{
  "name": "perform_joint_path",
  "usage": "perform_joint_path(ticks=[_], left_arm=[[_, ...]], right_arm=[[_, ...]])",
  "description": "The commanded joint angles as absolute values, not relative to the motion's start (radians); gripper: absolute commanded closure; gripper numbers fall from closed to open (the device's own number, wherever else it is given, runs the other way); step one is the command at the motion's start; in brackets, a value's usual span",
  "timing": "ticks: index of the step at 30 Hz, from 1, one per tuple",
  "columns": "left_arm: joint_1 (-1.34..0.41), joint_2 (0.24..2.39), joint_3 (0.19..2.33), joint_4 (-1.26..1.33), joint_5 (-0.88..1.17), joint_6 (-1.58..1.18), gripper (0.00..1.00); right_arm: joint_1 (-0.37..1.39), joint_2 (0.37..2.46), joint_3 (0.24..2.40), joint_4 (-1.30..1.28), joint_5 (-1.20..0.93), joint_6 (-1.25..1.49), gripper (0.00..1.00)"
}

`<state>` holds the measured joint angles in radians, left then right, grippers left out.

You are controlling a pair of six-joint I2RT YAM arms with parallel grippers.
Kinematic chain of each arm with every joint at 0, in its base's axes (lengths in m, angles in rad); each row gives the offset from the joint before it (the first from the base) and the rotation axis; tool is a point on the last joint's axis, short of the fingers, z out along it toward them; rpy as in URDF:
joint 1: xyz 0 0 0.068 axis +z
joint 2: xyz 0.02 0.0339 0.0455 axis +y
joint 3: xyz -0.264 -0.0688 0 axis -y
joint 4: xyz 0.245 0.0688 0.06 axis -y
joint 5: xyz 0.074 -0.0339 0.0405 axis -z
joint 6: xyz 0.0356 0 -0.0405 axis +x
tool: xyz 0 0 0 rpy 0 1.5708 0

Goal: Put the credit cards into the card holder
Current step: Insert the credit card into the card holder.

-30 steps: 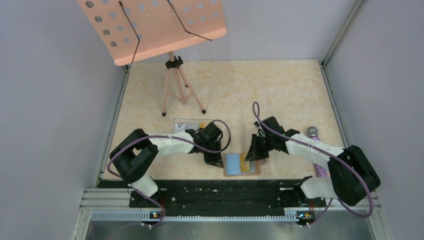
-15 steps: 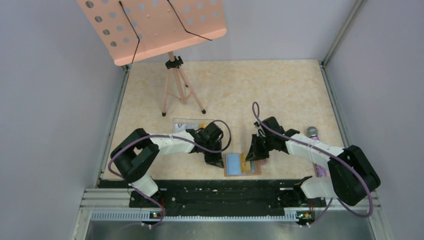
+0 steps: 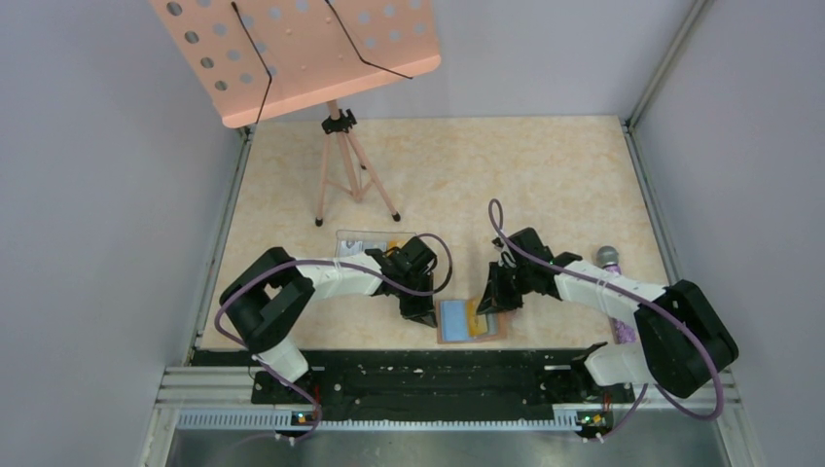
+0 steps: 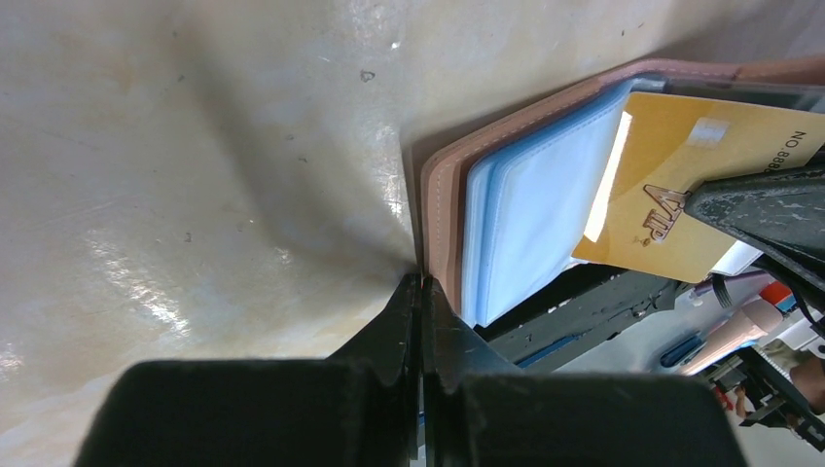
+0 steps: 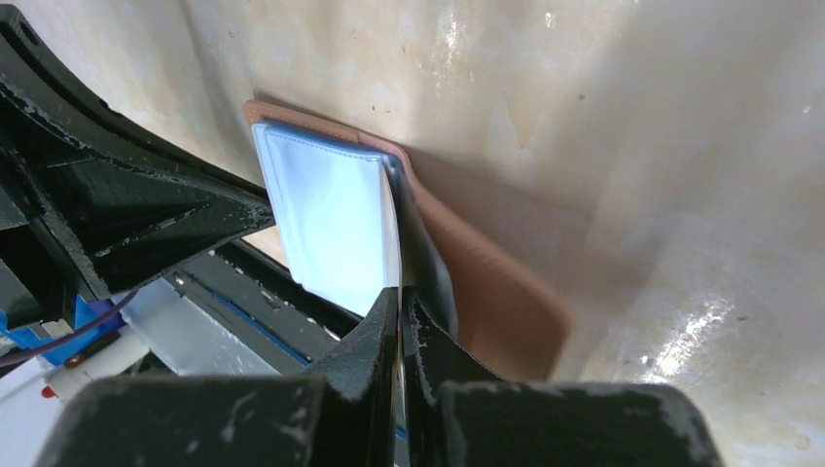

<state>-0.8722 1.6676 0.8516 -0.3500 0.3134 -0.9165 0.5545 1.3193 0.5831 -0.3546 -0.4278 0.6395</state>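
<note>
- Right tool (image 5: 399, 292) is pinching the yellow card (image 4: 700, 185) edge-on. The fingers are pressed onto it and the card's leading edge points down into the open wallet (image 5: 486, 282) just ahead of the tips.
- Left tool (image 4: 420, 282) has its fingers pressed together, with the tips against the wallet's brown cover edge, pinning it to the tabletop (image 4: 195, 146). I cannot tell whether a lip of the cover is caught between them.
- The wallet lies open between my two tools, its blue sleeves (image 4: 535, 214) facing up. They fan away from the left tool's tips towards the card.
- Over the last second almost nothing has moved. From above, the wallet sits in the same spot and the card keeps the same slant over its far half. Only my left arm and its cable loop have shifted a touch.
- I read this as a slow or stalled insertion. The card's corner overlaps the sleeves, but most of its face is still outside, so it is not seated yet.
- The next move probably calls for a small change of angle at the right tool so the edge finds a sleeve mouth, while the left tool keeps the cover from sliding.
- The risk is that the card rides over the sleeves instead of going into one, or that it pushes the wallet away from the left tool.
</note>
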Motion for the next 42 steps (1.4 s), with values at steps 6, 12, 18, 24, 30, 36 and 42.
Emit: perform_joint_path(ticks=[6,12,18,24,30,36,42], left_arm=[[-0.893,1.72,0.853,-0.351,0.268,-0.896,1.0],[-0.893,1.719,0.855,-0.352,0.269,-0.894,1.0],[-0.893,1.719,0.853,-0.355,0.269,-0.891,1.0],[-0.893,1.72,0.854,-0.362,0.268,-0.887,1.0],[-0.893,1.724,0.855,-0.367,0.269,-0.881,1.0],[-0.893,1.727,0.86,-0.375,0.273,-0.875,1.0],[-0.893,1.734,0.865,-0.375,0.273,-0.872,1.0]], right_arm=[[0.569,1.332,0.503,-0.216,-0.465,0.685,1.0],[0.569,1.308,0.481,-0.174,-0.498,0.708,1.0],[0.569,1.279,0.484,-0.178,-0.517,0.706,1.0],[0.569,1.256,0.503,-0.232,-0.494,0.661,1.0],[0.568,1.258,0.562,-0.324,-0.439,0.598,1.0],[0.568,1.257,0.635,-0.394,-0.398,0.554,1.0],[0.568,1.238,0.671,-0.42,-0.352,0.547,1.0]])
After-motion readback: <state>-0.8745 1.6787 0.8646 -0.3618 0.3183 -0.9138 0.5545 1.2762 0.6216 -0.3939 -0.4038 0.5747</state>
